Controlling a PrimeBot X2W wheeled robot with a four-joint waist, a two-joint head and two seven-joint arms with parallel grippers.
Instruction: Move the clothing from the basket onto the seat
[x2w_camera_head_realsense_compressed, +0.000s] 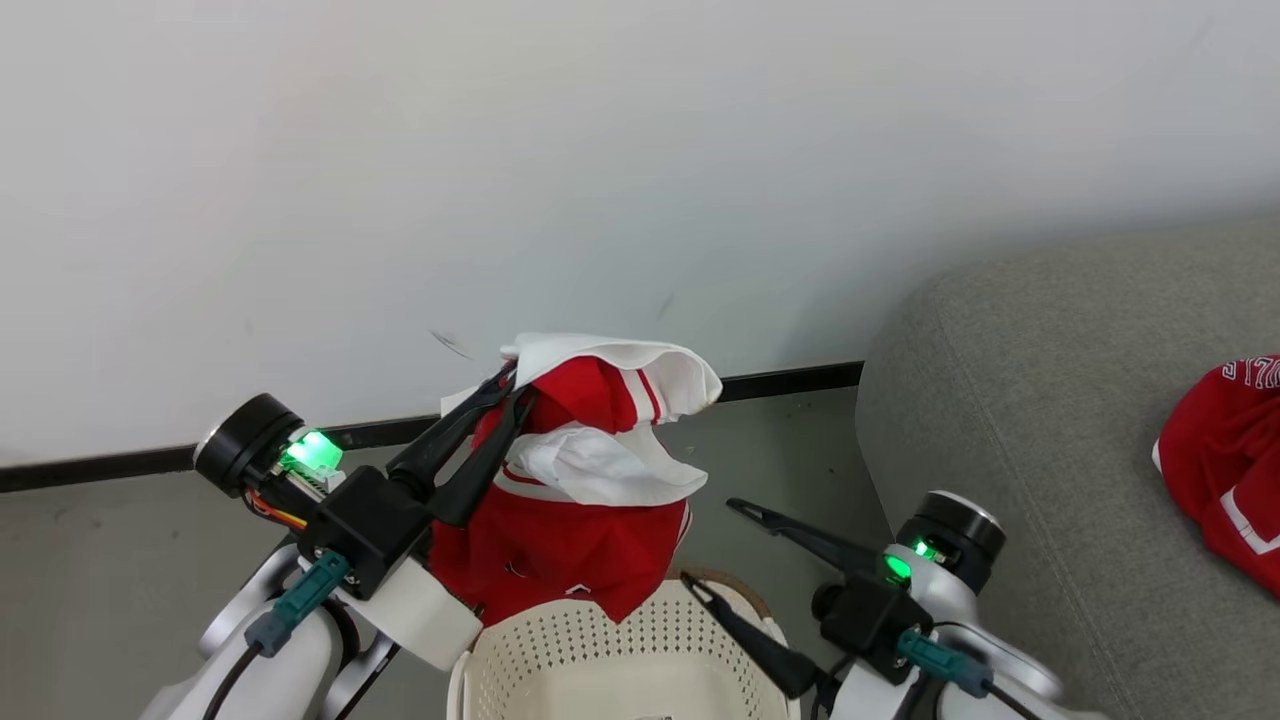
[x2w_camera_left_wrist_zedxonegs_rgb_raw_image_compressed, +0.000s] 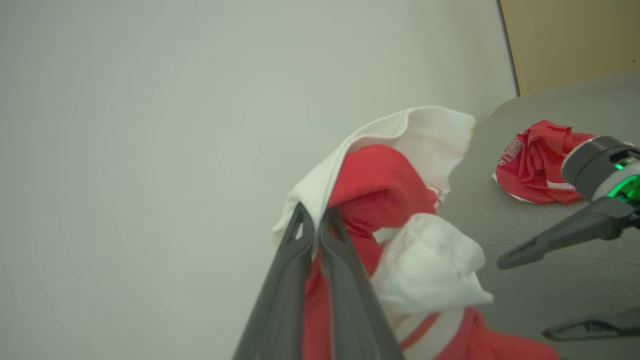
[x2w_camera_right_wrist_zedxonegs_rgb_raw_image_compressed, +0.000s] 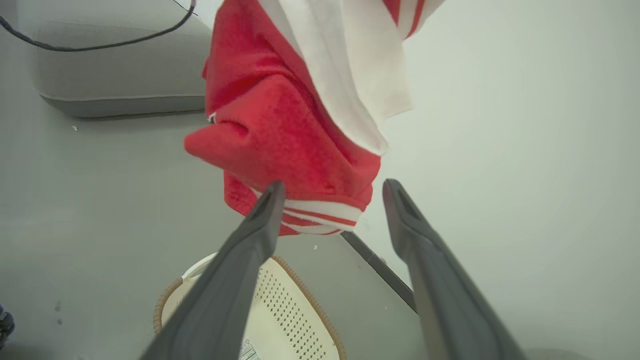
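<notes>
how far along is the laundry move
Done: one jersey lies on the seat. In hand: the left gripper is shut on the second jersey, hanging above the basket. Left: carry it to the seat and release; the right gripper is open.

a plain indoor room, set out like a corner of a home living room. a big rounded grey fabric sofa (x2w_camera_head_realsense_compressed: 1050, 420) stands by a bare white wall (x2w_camera_head_realsense_compressed: 600, 150) with a dark skirting strip (x2w_camera_head_realsense_compressed: 790, 380) and a smooth grey floor (x2w_camera_head_realsense_compressed: 100, 580). laundry gives the domestic note — a cream perforated laundry basket (x2w_camera_head_realsense_compressed: 600, 650), a red-and-white jersey (x2w_camera_head_realsense_compressed: 580, 520) above it, a second jersey (x2w_camera_head_realsense_compressed: 1220, 460) on the sofa. a tan wood-coloured panel (x2w_camera_left_wrist_zedxonegs_rgb_raw_image_compressed: 570, 40) adjoins the wall. real home or test room — that cannot be told.
</notes>
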